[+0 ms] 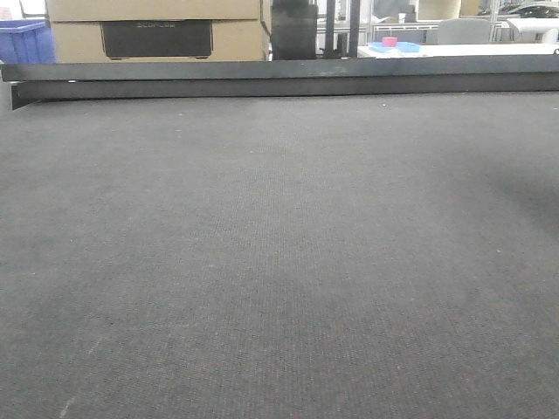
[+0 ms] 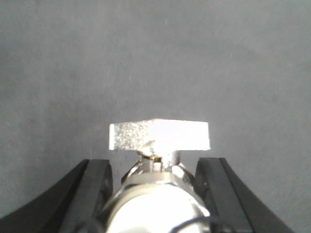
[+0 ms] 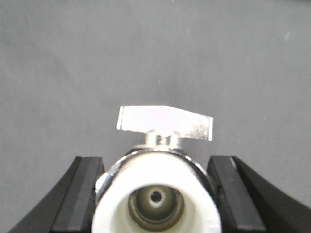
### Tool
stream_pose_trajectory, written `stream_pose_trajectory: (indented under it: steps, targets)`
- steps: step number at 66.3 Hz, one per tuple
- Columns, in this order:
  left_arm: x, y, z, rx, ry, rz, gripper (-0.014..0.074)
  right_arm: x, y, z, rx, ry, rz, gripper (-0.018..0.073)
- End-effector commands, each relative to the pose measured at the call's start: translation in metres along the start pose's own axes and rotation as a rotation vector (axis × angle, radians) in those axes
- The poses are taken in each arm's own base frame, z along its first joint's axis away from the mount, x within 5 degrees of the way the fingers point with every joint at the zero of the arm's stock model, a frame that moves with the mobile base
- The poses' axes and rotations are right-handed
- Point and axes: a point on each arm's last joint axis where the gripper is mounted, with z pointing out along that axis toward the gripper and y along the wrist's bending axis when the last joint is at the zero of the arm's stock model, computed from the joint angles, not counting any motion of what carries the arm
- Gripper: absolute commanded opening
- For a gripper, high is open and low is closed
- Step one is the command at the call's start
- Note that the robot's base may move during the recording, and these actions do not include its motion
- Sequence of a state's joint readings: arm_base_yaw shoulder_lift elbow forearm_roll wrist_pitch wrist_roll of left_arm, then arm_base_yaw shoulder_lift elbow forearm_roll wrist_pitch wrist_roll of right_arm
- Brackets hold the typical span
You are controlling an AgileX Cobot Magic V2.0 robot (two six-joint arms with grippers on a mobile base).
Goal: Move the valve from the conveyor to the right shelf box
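Valve [image 2: 160,134] clamped in left gripper [image 2: 154,167], second valve [image 3: 155,194] clamped in right gripper [image 3: 156,162], jaws part-closed around each body, both above conveyor [image 1: 279,262], black rail [image 1: 279,83] at far edge.

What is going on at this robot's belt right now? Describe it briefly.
Each arm has a valve clamped between its black fingers. The left gripper holds a silver valve, and the right gripper holds a white-ended valve. Both wrist views show the grey conveyor behind them. The front view shows neither arm, only the belt and its black rail.
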State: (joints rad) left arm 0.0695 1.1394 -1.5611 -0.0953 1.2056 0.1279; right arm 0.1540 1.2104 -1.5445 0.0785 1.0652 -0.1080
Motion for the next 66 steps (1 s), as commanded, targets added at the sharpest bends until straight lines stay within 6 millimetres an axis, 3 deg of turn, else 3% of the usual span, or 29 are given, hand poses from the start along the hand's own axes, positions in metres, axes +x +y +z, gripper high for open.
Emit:
stream_pose_trajectory:
  steps: [1, 11, 66]
  targets:
    - [-0.005, -0.003, -0.017, 0.000, -0.117, -0.003, -0.0111, -0.010, 0.000, -0.026, 0.023, -0.153, -0.008, -0.0153]
    - [-0.007, -0.003, -0.024, -0.005, -0.171, -0.003, -0.0111, -0.010, 0.001, -0.035, 0.026, -0.186, -0.010, -0.0153]
    - [-0.018, -0.001, -0.026, -0.024, -0.297, -0.002, -0.0111, -0.011, 0.001, -0.035, 0.026, -0.194, -0.010, -0.0153]
